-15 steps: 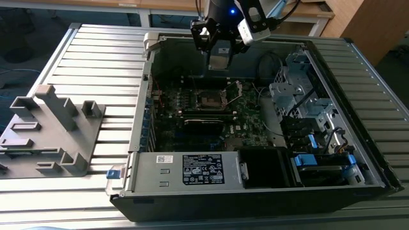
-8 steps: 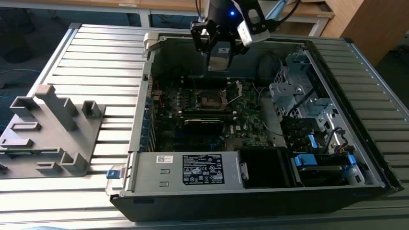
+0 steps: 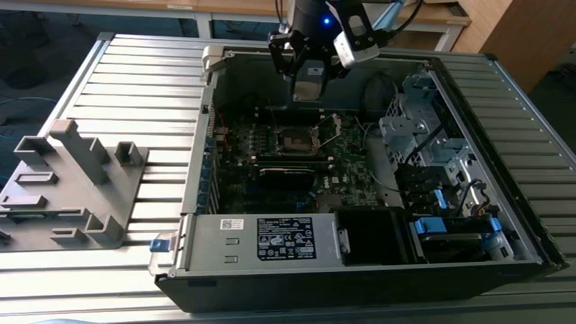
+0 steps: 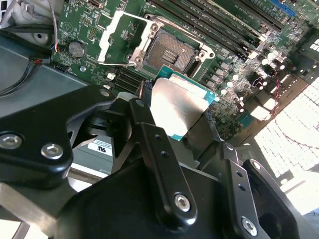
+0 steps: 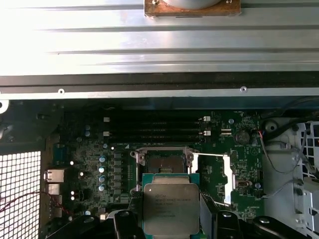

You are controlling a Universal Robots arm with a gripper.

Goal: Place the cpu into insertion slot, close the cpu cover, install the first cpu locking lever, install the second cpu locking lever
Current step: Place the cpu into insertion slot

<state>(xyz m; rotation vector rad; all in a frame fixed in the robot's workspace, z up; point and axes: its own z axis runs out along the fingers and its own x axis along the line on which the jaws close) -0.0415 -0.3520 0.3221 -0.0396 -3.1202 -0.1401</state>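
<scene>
Second wrist view, claw (image 4: 175, 111) pinching the silver chip (image 4: 182, 98), held above the bare socket (image 4: 172, 52), cover (image 4: 107, 39) swung open.

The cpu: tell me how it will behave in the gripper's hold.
Likely stiff: the cpu is a flat plate with a metal top, showing no bend between the gripper's fingers. Probably slippery: that top looks smooth and shiny, and it is pinched only by its edges. Likely light for its size, being so thin.
</scene>
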